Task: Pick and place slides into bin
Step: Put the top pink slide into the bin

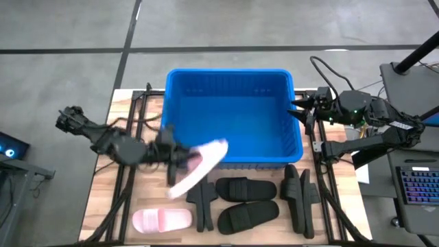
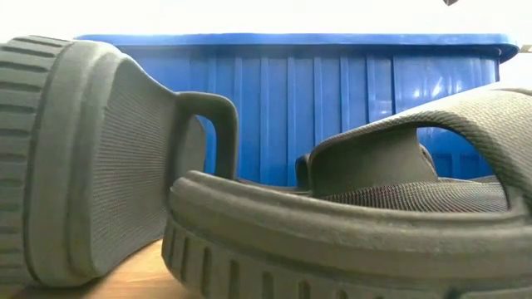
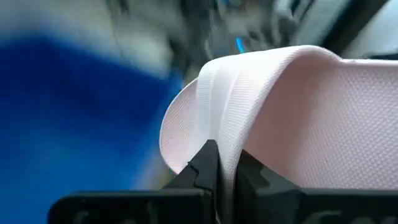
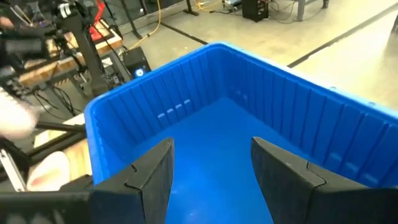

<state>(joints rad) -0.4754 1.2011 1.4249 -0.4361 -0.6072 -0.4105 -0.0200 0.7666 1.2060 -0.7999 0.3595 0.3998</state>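
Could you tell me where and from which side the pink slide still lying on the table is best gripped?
Probably by its wide strap: the pink slide on the table lies flat, so the strap arches up with a gap a finger can slip under. Come from above. The left gripper already pinches the other pink slide that way.

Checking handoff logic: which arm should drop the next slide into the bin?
Left. Its gripper is shut on a pink slide at the bin near rim; the right gripper hovers open and empty at the far side.
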